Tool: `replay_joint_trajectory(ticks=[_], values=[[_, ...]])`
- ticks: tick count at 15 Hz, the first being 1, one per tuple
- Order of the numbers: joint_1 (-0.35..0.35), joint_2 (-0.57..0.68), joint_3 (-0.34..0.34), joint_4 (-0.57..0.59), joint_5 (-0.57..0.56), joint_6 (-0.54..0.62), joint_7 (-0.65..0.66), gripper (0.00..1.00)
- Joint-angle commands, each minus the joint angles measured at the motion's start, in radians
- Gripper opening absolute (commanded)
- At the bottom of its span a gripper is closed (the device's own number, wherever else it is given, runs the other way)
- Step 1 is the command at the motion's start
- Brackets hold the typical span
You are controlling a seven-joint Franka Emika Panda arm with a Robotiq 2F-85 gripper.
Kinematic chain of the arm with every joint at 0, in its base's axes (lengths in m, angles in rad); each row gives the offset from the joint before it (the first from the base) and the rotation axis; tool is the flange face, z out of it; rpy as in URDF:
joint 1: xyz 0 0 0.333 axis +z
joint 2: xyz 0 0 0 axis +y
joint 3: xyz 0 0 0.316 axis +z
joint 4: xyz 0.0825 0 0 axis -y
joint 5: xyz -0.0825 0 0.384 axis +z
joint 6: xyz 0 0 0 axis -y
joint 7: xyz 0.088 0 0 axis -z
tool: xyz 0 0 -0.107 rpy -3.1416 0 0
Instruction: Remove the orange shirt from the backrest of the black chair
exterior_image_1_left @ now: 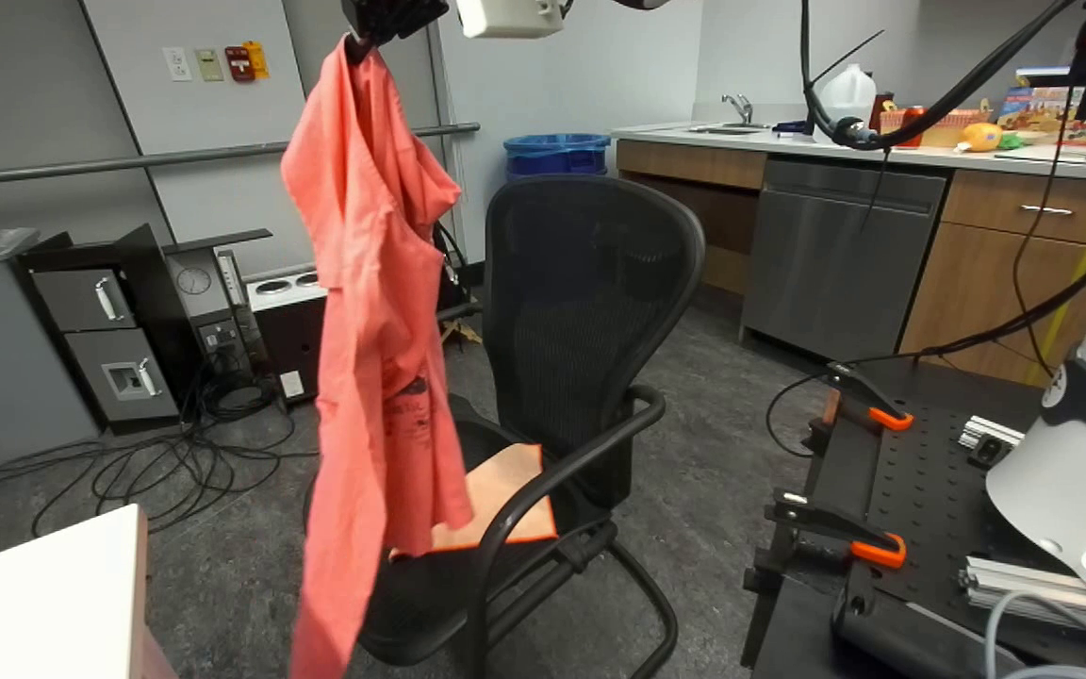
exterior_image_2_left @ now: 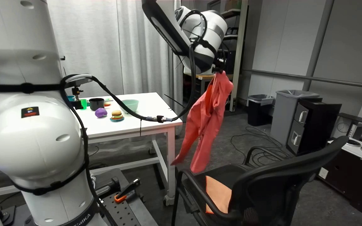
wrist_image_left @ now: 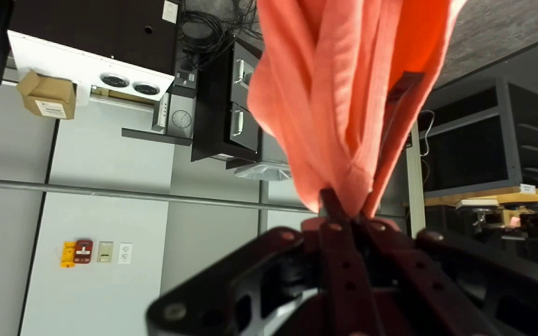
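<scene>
Wrist view: an orange-pink fabric shirt (wrist_image_left: 343,107) is clamped by a black two-fingered gripper (wrist_image_left: 349,215) and, in both exterior views, is suspended between a white table corner (exterior_image_2_left: 158,110) and a black mesh chair backrest (exterior_image_1_left: 581,283).

- Orange shirt (exterior_image_1_left: 364,264): soft, matt, creased cloth.
- Chair back (exterior_image_1_left: 571,283): fine black mesh with a dull finish.
- Dishwasher (exterior_image_1_left: 835,259): metal with a dull sheen.
- Tap (exterior_image_1_left: 746,109): shiny metal.
- Cupboard (exterior_image_1_left: 977,273): smooth, wood-grained front.
- Robot arm (exterior_image_2_left: 36,138): smooth white shell, faintly glossy.
- Curtain (exterior_image_2_left: 90,47): matt, soft-looking cloth.
- Box (wrist_image_left: 40,91): plain brown cardboard with a paper label (wrist_image_left: 50,109).
</scene>
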Motion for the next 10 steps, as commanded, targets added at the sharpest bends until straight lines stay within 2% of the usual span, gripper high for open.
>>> replay_joint_trajectory(ticks=[1, 5, 7, 10], values=[[-0.015, 0.064, -0.018, 0.091, -0.043, -0.009, 0.05, 0.01], [-0.026, 0.122, -0.038, 0.107, 0.001, -0.027, 0.021, 0.01], [-0.036, 0.157, -0.042, 0.046, 0.106, -0.038, -0.058, 0.01], [-0.063, 0.23, -0.025, -0.046, 0.367, -0.054, -0.246, 0.01]])
